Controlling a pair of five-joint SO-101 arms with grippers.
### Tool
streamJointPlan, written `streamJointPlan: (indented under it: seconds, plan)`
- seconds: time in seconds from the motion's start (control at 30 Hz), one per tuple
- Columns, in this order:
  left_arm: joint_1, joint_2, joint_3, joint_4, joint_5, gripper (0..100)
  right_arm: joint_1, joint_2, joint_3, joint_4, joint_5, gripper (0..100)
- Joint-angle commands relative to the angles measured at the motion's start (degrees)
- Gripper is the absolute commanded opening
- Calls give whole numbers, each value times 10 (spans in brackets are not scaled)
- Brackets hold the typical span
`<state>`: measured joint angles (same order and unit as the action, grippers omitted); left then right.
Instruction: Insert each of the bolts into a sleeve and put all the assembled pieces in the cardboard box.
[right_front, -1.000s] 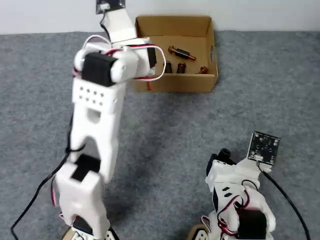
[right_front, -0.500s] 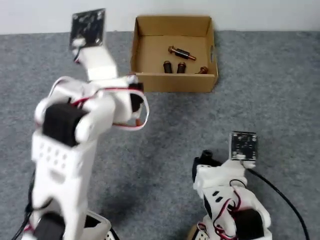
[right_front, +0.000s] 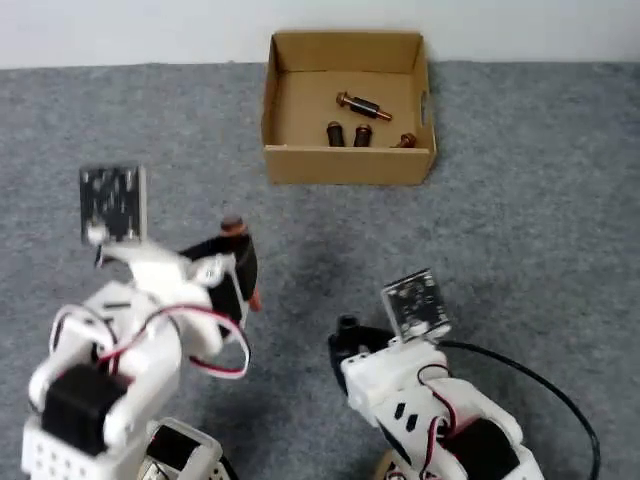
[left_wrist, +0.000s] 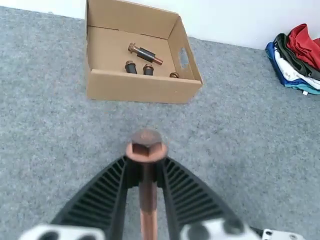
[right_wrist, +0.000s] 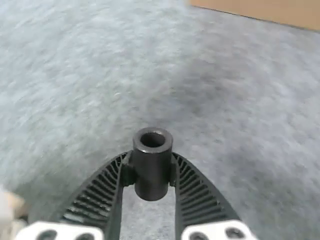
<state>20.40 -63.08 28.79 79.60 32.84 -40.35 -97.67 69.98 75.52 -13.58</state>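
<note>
My left pincer (left_wrist: 145, 167) is drawn in narrow and clamped on a copper bolt (left_wrist: 145, 150). Both ribbed fingers (left_wrist: 117, 180) press the shank just under the hex head. The head stands out past the fingertips and the bare shank runs back between them. From the high view this pincer (right_front: 238, 265) sits at about 8 o'clock on the grey carpet (right_front: 520, 220), with the bolt's head (right_front: 232, 224) turned toward 12.

My right pincer (right_wrist: 152, 172) is likewise closed, on a short black sleeve (right_wrist: 152, 162). The sleeve is gripped on both flanks, and its open bore faces up out of the fingers. From above it is at about 6 o'clock, the sleeve (right_front: 347, 326) a dark stub at the front of the arm.

The cardboard box (right_front: 345, 166) lies at 12 o'clock, well apart from both pincers. One assembled piece (right_front: 363, 106) lies on its side near the box's middle. Two more (right_front: 336, 133) stand side by side near the 6 o'clock wall. A fourth piece (right_front: 405, 140) sits in the 4 o'clock corner, too small for me to make out.
</note>
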Motion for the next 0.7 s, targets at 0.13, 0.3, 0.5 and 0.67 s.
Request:
streamJointPlan:
  seconds: [0.13,0.3,0.5,0.67]
  plan:
    - [5,-187,174,-105,0,5,-76,-5,-25,-41,76,8]
    - [56,-286,251,-144,33,5,-105,-1,-25,-77,138,8]
    - [113,-317,276,-166,48,5,-109,0,-25,-127,220,8]
    - [113,-314,276,-165,48,5,-109,1,-25,-158,245,8]
